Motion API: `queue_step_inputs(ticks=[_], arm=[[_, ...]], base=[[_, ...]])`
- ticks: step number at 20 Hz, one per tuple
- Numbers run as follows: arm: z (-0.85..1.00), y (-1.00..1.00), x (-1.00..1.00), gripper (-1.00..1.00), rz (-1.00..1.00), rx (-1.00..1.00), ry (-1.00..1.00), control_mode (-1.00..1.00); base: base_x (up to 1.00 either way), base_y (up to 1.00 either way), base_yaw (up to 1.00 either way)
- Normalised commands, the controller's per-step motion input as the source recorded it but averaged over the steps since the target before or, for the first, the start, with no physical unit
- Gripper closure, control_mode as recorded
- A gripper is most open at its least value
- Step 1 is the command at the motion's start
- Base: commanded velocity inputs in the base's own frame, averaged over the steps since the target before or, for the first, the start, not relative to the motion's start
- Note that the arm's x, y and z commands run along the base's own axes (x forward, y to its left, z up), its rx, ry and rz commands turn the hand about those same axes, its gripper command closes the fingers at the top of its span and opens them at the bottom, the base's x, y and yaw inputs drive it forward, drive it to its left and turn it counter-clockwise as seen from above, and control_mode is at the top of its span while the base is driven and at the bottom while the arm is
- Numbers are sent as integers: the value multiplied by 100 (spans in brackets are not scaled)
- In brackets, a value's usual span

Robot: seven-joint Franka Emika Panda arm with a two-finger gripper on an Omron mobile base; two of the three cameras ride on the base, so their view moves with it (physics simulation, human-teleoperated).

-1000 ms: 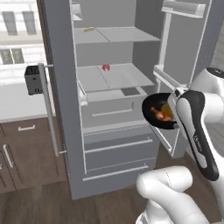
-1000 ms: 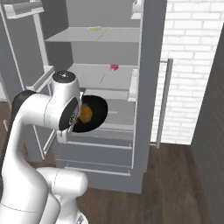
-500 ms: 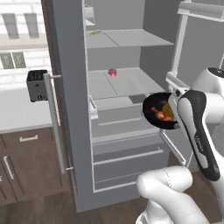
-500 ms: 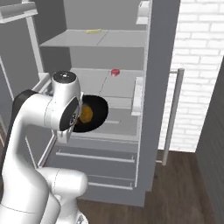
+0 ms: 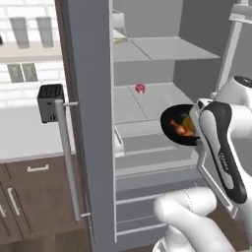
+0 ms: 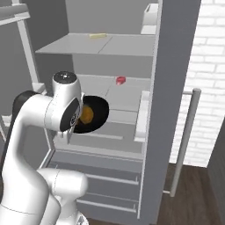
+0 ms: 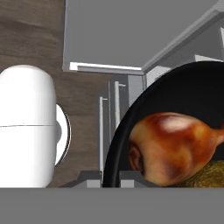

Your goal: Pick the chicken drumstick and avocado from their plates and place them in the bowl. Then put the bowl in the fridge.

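- Drawing closer to the open fridge (image 5: 147, 98) over the last second, with shelves looming larger and the whole scene sliding sideways in both base views — camera riding with the base, not things shifting.
- Carrying the bowl (image 5: 179, 124) at the same spot beside the forearm throughout that approach.
- Clamping the gripper (image 7: 105, 181) tight on the bowl's rim, jaws together on the thin black edge at the bottom of the hand view.
- Holding the chicken drumstick (image 7: 170, 146) inside the bowl, bone end pointing right in the hand view, with the avocado (image 6: 87, 114) lying touching it.
- Hanging the bowl just in front of the middle shelf (image 5: 147, 106), slightly below its level by the look of it; shelf lying ahead of and beyond the gripper, so likely needing a lift and a forward reach.
- Noting a small red item (image 5: 140, 88) sitting toward the back of that shelf, well apart from the bowl.
- Flanking the route: open door (image 5: 88, 123) with its bar handle (image 5: 66, 157) on the left, door bin (image 6: 143, 115) on the right, drawers (image 6: 110, 176) below.
- Watching for tilt spilling the food.
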Motion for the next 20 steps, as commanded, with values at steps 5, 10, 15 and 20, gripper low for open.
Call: queue_step_inputs(ticks=[5, 10, 15, 20], arm=[[0, 0, 0, 100, 0, 0, 0, 100], [0, 0, 0, 100, 0, 0, 0, 100], [0, 0, 0, 100, 0, 0, 0, 100], [-40, 0, 40, 100, 0, -2, 0, -100]], base=[[59, -7, 10], [57, -4, 0], [43, 0, 0], [12, 0, 0]])
